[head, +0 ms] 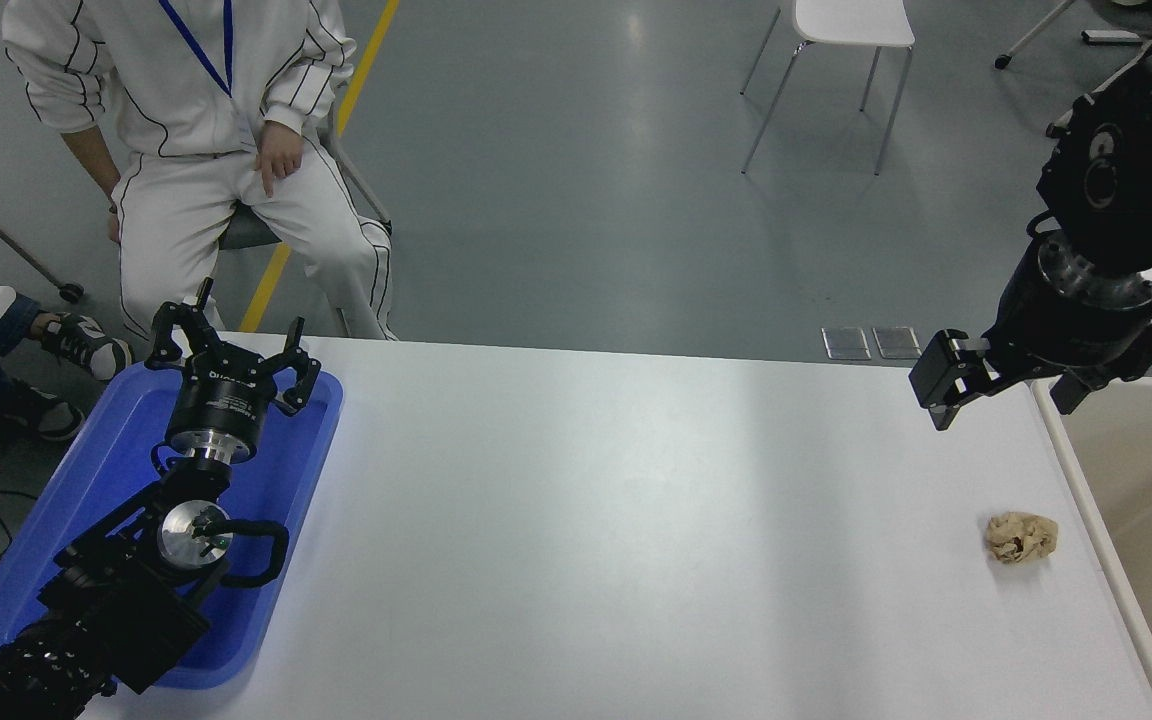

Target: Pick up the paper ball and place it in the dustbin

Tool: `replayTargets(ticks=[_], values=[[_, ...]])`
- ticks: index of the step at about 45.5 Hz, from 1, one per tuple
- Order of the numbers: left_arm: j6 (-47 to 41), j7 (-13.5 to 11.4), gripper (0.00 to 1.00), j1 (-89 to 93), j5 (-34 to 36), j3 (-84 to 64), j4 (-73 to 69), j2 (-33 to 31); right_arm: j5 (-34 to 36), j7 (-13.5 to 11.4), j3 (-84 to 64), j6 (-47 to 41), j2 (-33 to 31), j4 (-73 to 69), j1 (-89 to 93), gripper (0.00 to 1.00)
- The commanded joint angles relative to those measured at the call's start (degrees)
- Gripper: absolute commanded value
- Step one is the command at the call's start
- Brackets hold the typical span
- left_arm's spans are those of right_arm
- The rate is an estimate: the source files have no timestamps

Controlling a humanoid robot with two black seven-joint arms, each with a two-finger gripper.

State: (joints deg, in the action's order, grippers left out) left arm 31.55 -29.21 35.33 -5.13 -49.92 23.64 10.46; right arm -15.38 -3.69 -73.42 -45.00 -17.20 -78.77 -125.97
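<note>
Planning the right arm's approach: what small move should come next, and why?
Probably lower the right pincer toward the camera, onto the paper ball. The ball lies untouched on the white table beside the dustbin, and the pincer hangs apart from it, farther back.

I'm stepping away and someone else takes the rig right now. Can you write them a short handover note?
Left gripper: open, parked over the shallow blue plastic tray, holding nothing.
Right gripper: raised above the white table near the bin; fingers unclear, nothing seen held.
Crumpled tan paper ball: on the table, just beside the large cream open-topped dustbin.
Done: nothing yet.
Left: grasp the ball, lift it, drop it in the dustbin.
</note>
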Motion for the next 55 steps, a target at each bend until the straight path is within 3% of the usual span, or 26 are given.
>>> replayTargets(ticks=[1, 55], values=[[-0.09, -0.23, 1.0, 0.0, 0.03, 0.09, 0.0, 0.0, 0.0, 0.0, -0.05, 0.0, 0.24, 0.11, 0.55, 1.0], [0.0, -0.06, 1.0, 0.0, -0.06, 0.0, 0.0, 0.0, 0.0, 0.0, 0.12, 0.0, -0.73, 0.11, -0.33, 1.0]])
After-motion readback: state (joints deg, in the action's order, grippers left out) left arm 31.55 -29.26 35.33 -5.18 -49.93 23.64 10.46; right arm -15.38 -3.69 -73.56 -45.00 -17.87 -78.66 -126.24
